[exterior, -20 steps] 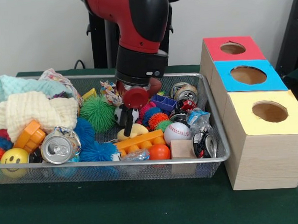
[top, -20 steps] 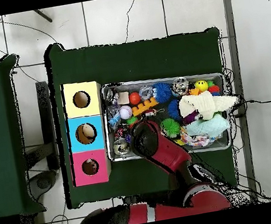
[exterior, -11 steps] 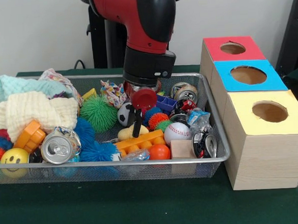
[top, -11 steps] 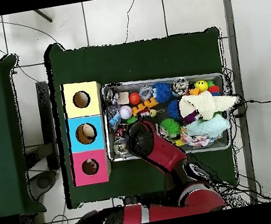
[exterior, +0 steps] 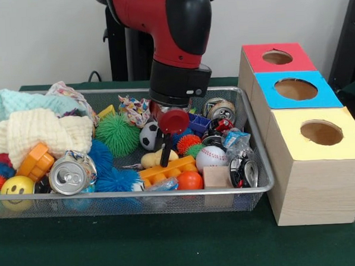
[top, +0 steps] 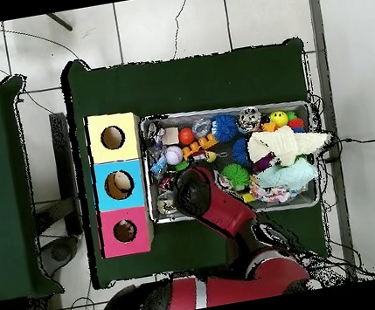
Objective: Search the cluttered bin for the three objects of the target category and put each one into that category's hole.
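The mesh bin (exterior: 259,188) lies on the green table (exterior: 172,252), heaped with toys. Near its front rim sit a baseball (exterior: 210,157) and an orange ball (exterior: 190,180). The gripper (exterior: 165,160) hangs low over the bin's middle, just beside the soccer ball; its fingers are wide apart. Touching the bin's right edge stand the red box (exterior: 293,61), blue box (exterior: 324,98) and yellow box (exterior: 354,147), each with a round hole.

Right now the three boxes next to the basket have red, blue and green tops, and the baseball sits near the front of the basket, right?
Almost. The third box top is yellow, not green, as the front view shows. The other tops are red and blue, and the baseball does sit near the front of the basket.
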